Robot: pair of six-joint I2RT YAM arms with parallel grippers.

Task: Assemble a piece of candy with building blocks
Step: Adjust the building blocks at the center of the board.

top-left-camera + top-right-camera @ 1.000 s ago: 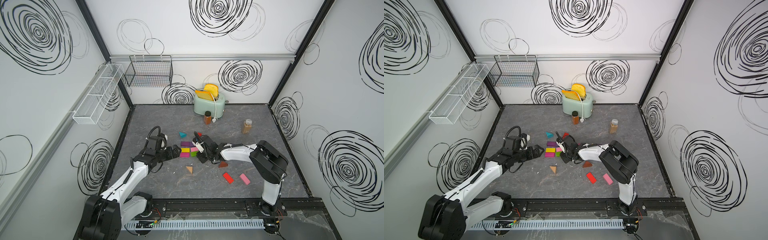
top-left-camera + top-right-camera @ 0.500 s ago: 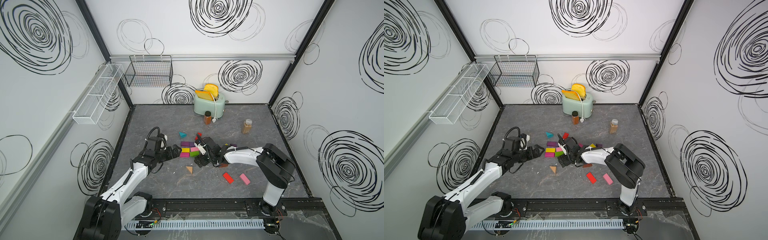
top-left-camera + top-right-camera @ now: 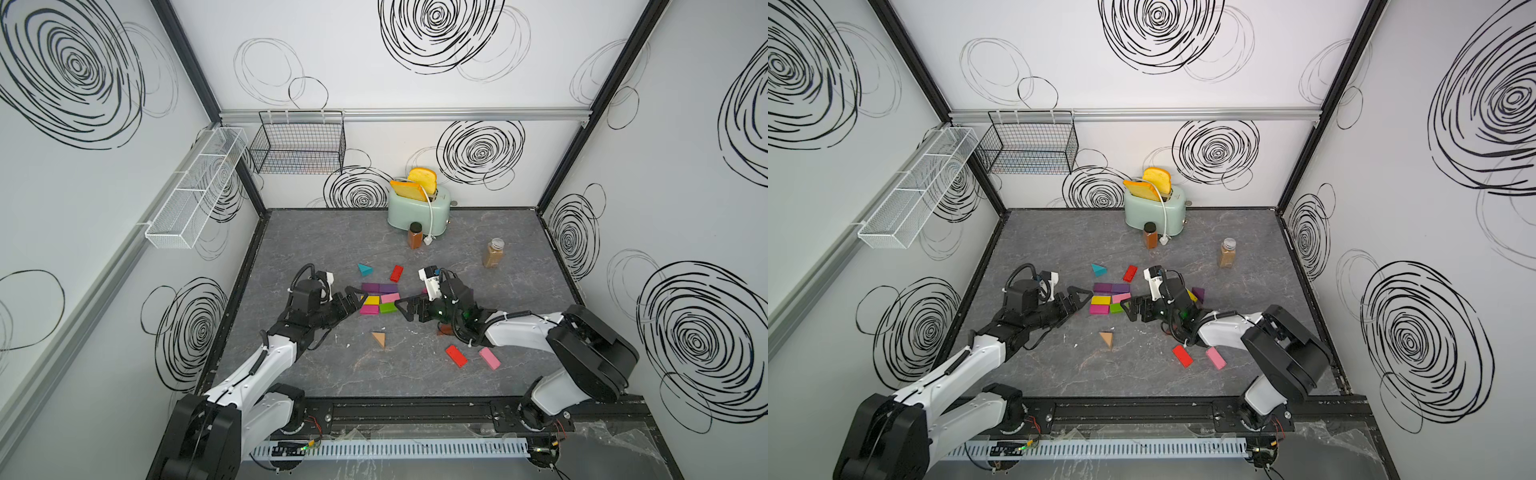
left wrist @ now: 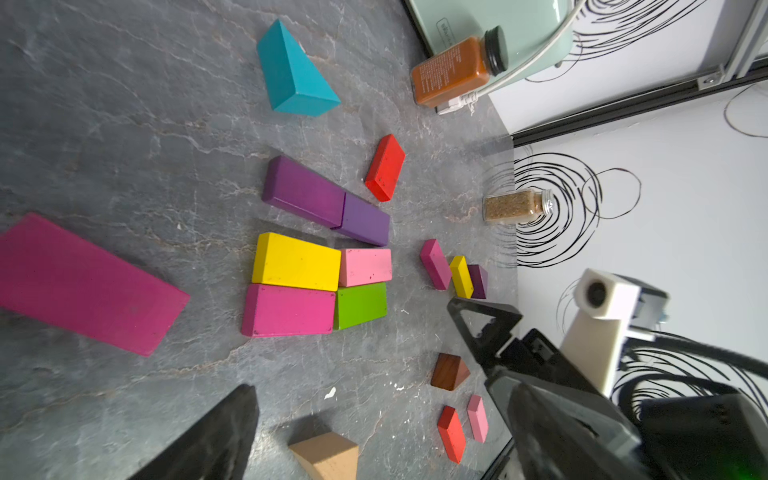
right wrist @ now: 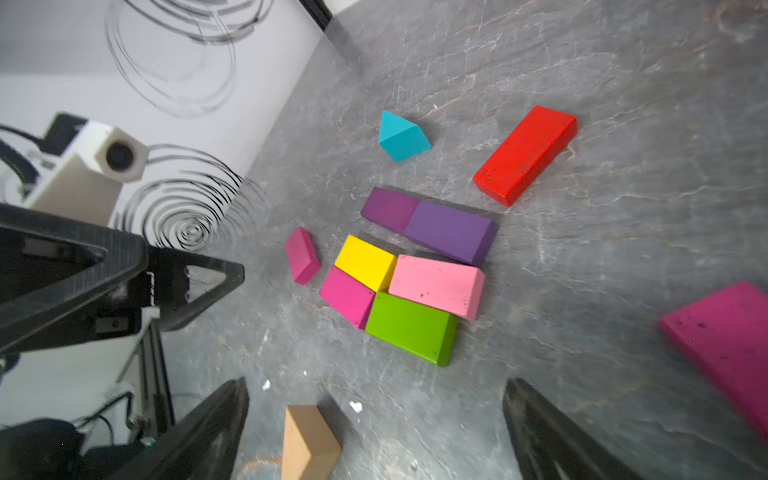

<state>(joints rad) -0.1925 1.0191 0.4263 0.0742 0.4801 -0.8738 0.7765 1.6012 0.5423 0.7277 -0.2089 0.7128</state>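
While both arms flank the half-built candy, the left gripper (image 3: 358, 301) and the right gripper (image 3: 402, 311) stand with jaws spread wide and hold nothing. Between them, on the grey marbled tabletop (image 3: 332, 374), lies the candy's body. A yellow flat brick (image 4: 296, 261) and a pink flat brick (image 4: 365, 267) form one row. A magenta flat brick (image 4: 287, 309) and a green flat brick (image 4: 360, 304) touch them in the next. Two purple flat bricks (image 4: 307, 191) lie end to end alongside, slightly askew, with a thin gap showing. A loose magenta brick (image 5: 302, 255) lies just beside the yellow one, close ahead of the left gripper. The likely end pieces lie apart: a teal triangular wedge (image 3: 365, 269) beyond the purple pair and a tan triangular wedge (image 3: 379, 338) on the near side. Hazards, as judged: jaws this wide and this near the body could sweep a laid brick out of line when either arm turns or descends. The two grippers face each other across a small cluster and could collide if both advance together. A wedge pinched on its sloping faces may squirt free. Pushing the purple row closed could shove the unfixed rows beyond it.
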